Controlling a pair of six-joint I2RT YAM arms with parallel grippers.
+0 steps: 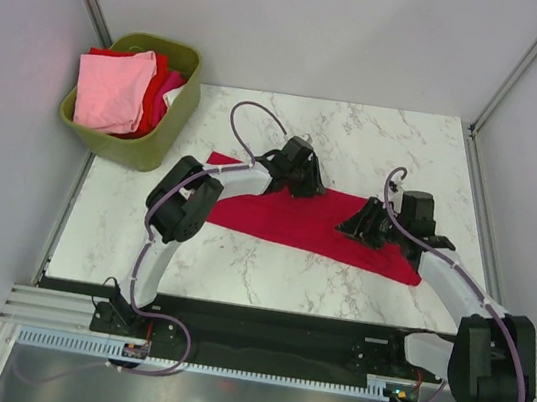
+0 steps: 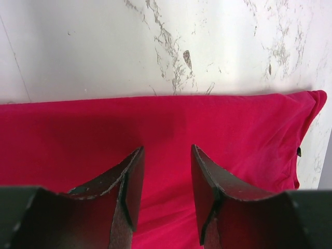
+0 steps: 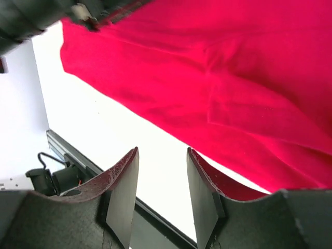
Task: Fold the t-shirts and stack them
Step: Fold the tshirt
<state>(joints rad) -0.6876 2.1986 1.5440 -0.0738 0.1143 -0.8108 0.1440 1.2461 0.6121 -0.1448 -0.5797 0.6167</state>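
Left pincer [image 2: 167, 150] and right pincer [image 3: 163, 153] both spread, pinching nothing, at smooth crimson t-shirt [image 1: 316, 223] lying as a long flat strip mid marbled desk [image 1: 359, 139]; dark label [image 2: 299, 151] only in left wrist, pink t-shirt [image 1: 112, 87] in olive basket [image 1: 175, 116], far-left corner, only from top.

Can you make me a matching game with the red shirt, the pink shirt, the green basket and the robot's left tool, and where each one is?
Things:
1. red t-shirt
2. pink t-shirt
3. green basket
4. left tool

Places:
A. on top inside the green basket
B. open, just over red cloth
C. spread out on the marble table
D. at the far left corner of the marble table

Pairs: 1-C, 2-A, 3-D, 4-B
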